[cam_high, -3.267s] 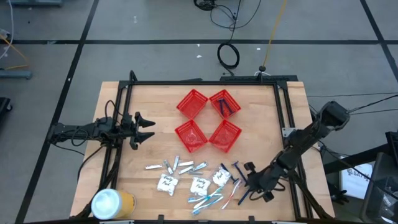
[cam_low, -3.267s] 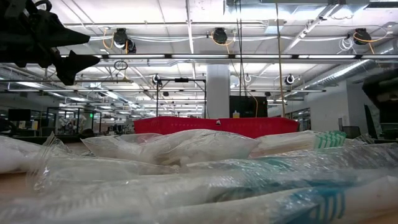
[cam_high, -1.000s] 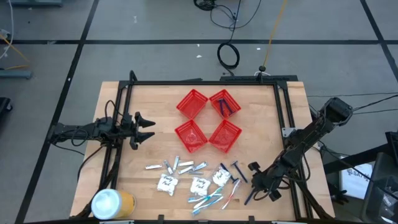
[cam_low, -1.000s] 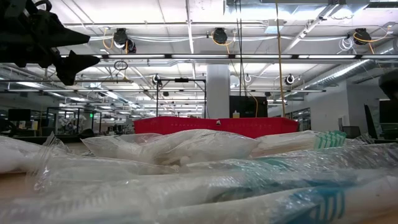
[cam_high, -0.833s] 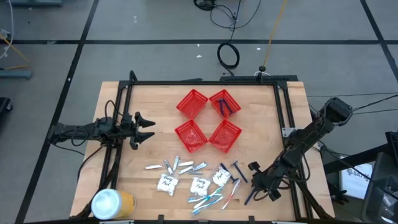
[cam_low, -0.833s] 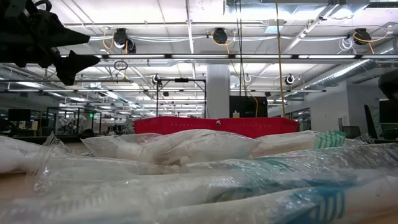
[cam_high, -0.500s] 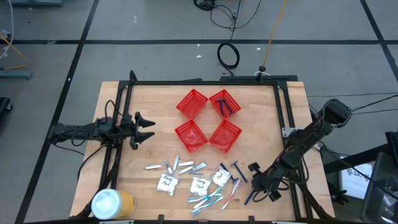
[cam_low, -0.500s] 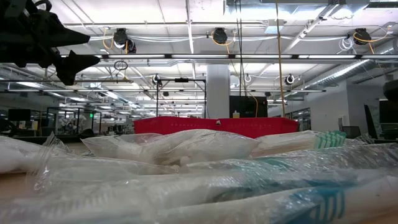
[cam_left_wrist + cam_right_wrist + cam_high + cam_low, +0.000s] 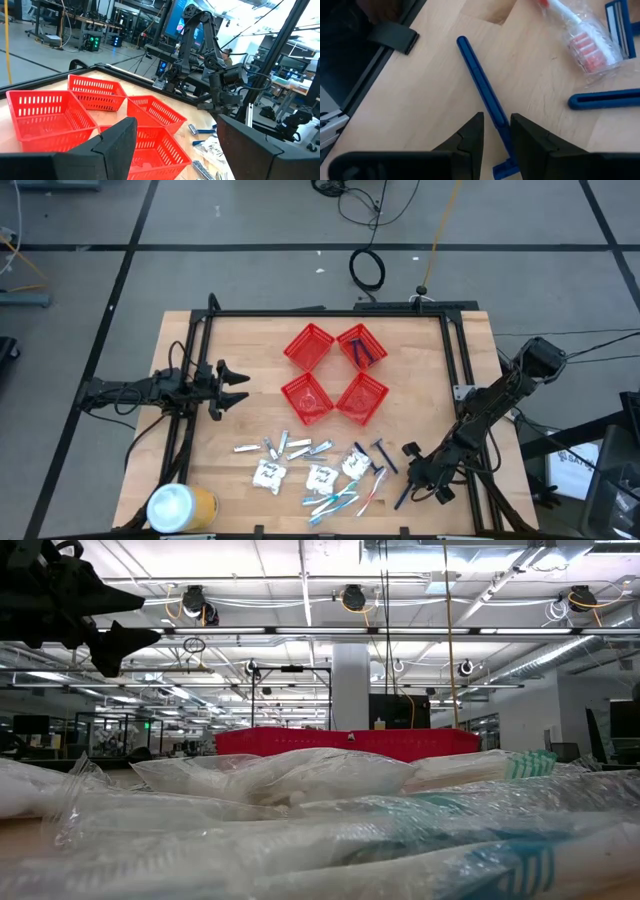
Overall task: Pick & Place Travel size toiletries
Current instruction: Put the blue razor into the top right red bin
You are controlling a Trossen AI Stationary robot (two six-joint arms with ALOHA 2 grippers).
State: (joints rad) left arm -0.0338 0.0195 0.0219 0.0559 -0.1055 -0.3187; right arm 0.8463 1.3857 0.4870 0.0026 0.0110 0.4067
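The table (image 9: 240,340) was pale wood inside a black frame, on a grey floor with cables lying beyond the far edge. Behind it stretched a big workshop hall with ceiling pipes and strip lights. Four red mesh baskets (image 9: 335,373) sat clustered mid-table, and a yellow can with a white lid (image 9: 180,506) stood at the near left corner.

The travel size toiletries (image 9: 310,465) lay scattered along the near edge: silvery nail clippers, white sachets, wrapped toothbrushes and dark blue razors. The right gripper (image 9: 424,477) hung low at the right end of that scatter. From its wrist camera, one blue razor (image 9: 485,95) ran between its two dark fingers (image 9: 470,135), which stood narrowly parted on either side of the handle; I could not tell whether they actually pinched it. A red-bristled toothbrush (image 9: 582,45) in clear wrap lay just beyond, another razor handle (image 9: 605,98) beside it.

The left gripper (image 9: 232,383) waited over the table's left side, jaws spread wide, holding nothing.

Compared with a few seconds earlier, the right gripper had shifted slightly toward the near right corner, and the razor with it. The left arm had not moved.
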